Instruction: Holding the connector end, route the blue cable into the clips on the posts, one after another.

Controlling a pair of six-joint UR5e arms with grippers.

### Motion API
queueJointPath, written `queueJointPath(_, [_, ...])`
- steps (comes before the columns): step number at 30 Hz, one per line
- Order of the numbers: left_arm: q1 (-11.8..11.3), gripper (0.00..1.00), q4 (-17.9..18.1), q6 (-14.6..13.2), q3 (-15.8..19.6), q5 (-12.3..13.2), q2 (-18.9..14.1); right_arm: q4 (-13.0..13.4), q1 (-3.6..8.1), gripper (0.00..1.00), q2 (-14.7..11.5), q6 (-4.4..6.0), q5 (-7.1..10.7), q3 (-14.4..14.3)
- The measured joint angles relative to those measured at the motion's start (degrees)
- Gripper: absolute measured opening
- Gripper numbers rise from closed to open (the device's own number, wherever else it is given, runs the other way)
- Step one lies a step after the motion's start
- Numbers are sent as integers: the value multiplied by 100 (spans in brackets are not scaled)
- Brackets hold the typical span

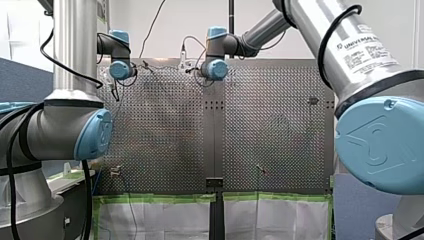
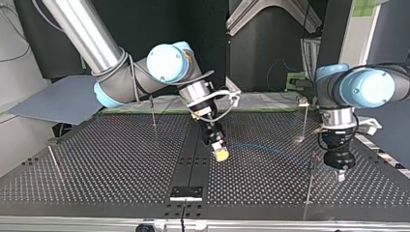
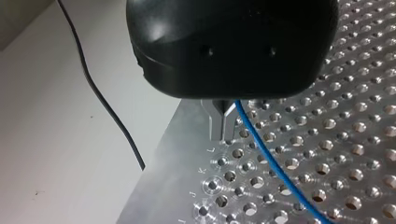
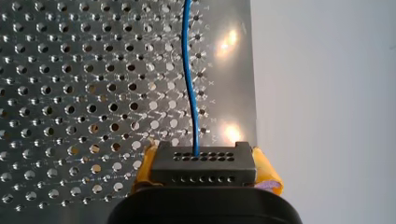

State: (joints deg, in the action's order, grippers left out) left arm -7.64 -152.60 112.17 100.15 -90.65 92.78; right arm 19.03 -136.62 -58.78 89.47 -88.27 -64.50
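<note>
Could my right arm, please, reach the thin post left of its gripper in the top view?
Probably yes: the post stands near my right gripper, only perforated table lies between them, though that gripper is shut on the connector.

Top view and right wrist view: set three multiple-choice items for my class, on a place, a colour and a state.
1. In the top view, where is my right gripper?
A. beside the table's middle strip
B. at a far corner
C. off the table
2. What colour is the cable leaving the connector?
A. red
B. blue
C. green
3. My right gripper is:
A. open and empty
B. open above the connector
C. shut on the connector
Key: 1 A, it hangs by that dark strip; 2 B, a blue line runs ahead from the connector; 3 C, yellow pads press both its sides.
</note>
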Motion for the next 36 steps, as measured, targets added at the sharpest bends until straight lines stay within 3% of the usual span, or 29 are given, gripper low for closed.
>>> queueJointPath(17, [-125, 0, -20, 232, -335, 62, 278, -60, 227, 0, 513, 251, 192, 834])
queueJointPath(34, [-195, 0, 20, 355, -349, 158, 296, -147, 417, 0, 622, 315, 242, 890])
queueJointPath(35, [-197, 10, 50, 371, -350, 172, 296, -156, 422, 0, 623, 315, 244, 890])
queueJointPath(36, [-198, 10, 74, 386, -350, 179, 296, -160, 422, 0, 623, 314, 245, 890])
